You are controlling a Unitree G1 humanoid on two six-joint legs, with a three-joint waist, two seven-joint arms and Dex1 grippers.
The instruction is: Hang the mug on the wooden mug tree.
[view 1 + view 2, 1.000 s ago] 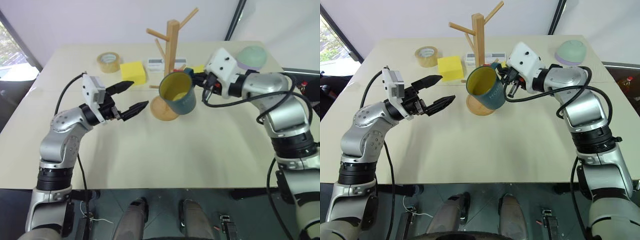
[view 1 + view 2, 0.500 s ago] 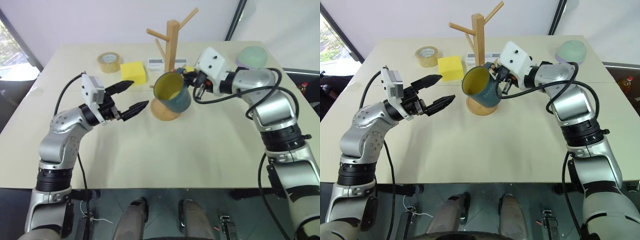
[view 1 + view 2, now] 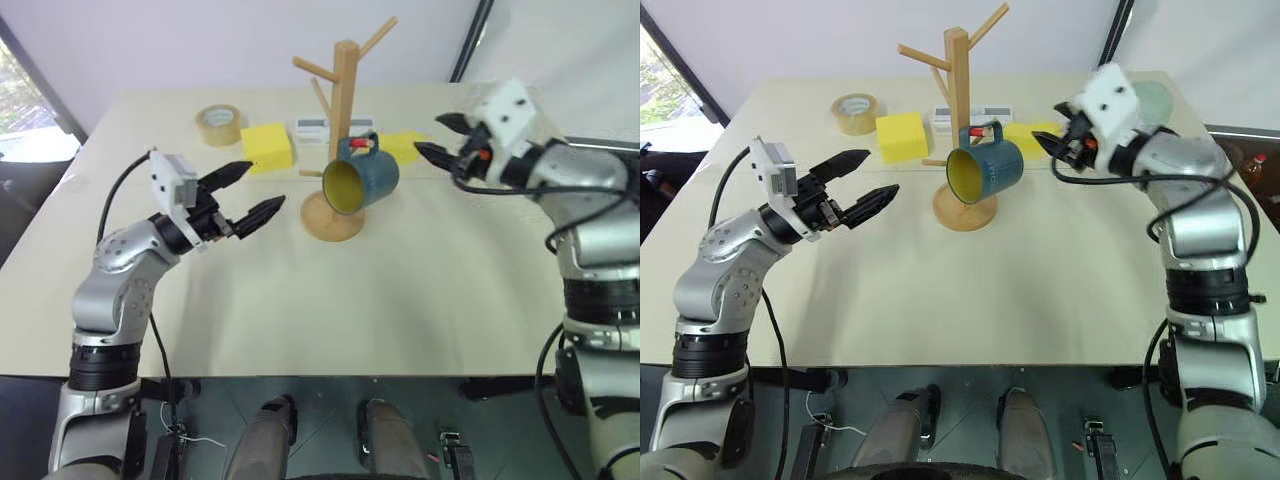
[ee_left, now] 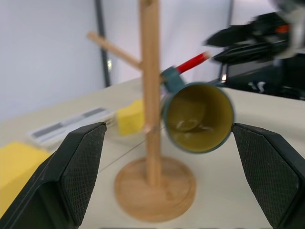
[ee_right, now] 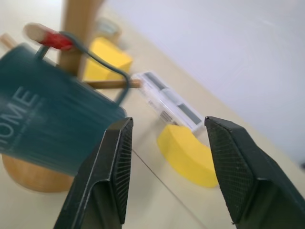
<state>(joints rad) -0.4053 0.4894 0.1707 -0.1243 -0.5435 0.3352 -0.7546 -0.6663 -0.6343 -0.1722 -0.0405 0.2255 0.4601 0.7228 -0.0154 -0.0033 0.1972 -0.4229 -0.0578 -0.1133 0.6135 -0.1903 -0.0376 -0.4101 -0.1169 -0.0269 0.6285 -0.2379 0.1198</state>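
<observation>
The teal-blue mug [image 3: 362, 182] hangs by its loop handle from a low red-tipped peg [image 5: 50, 38] of the wooden mug tree [image 3: 344, 100]. It is tilted, with its yellow inside facing me. My right gripper [image 3: 432, 136] is open and empty. It is level with the mug's handle, a short way to the right of the mug and apart from it. My left gripper [image 3: 262, 185] is open and empty. It hovers left of the tree's round base [image 3: 332, 218] and points toward it. In the left wrist view the mug [image 4: 198, 118] hangs beside the post.
Behind the tree lie a tape roll [image 3: 217, 123], a yellow block [image 3: 266, 145], a white box with a grey label [image 3: 320, 126] and a second yellow piece [image 3: 400, 145]. A pale green dome [image 3: 1155, 95] sits at the far right, behind my right wrist.
My right gripper opened, let go of the mug and drew away to the right. The mug now hangs from the peg. My left gripper shifted slightly left.
</observation>
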